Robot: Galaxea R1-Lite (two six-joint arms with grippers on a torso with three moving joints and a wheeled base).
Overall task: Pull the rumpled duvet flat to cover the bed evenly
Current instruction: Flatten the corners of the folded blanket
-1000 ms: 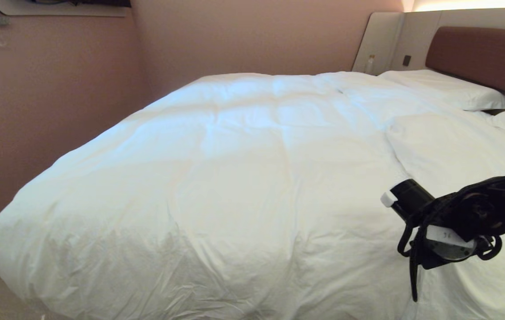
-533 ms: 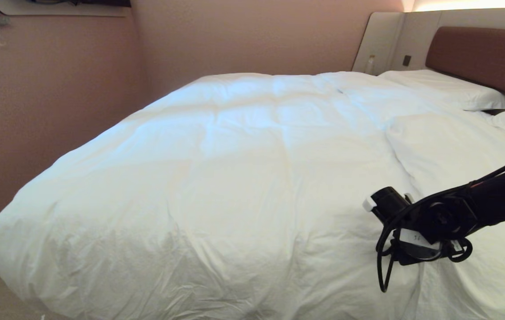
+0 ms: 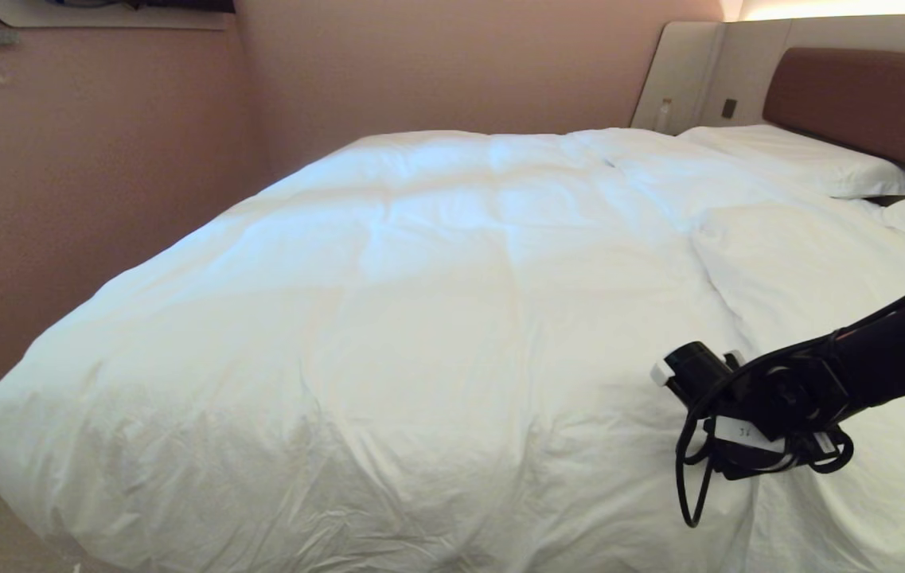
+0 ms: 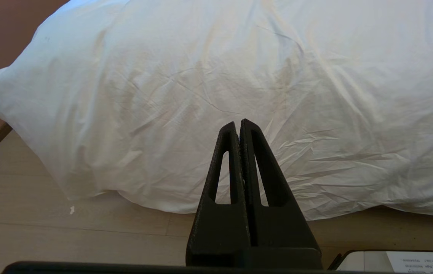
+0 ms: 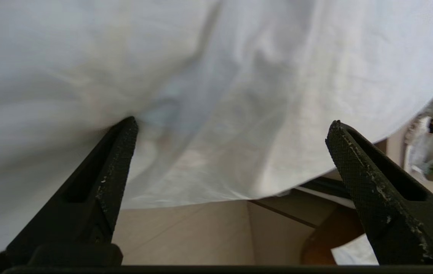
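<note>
Right wrist view: right gripper (image 5: 231,129) spread wide at the duvet (image 5: 216,76) edge, so bite deep before pulling; left gripper (image 4: 241,127) closed.

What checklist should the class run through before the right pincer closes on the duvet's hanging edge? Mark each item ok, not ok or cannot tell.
1. Right pincer open wide: ok.
2. Duvet edge in front of its fingers, hanging over the floor: ok.
3. Cloth actually between the fingers: cannot tell.
4. Left pincer shut, empty, apart from the duvet: ok.
5. Duvet flat near the pillow: not ok, a fold lies there.
6. Bed evenly covered on its right side: cannot tell.
</note>
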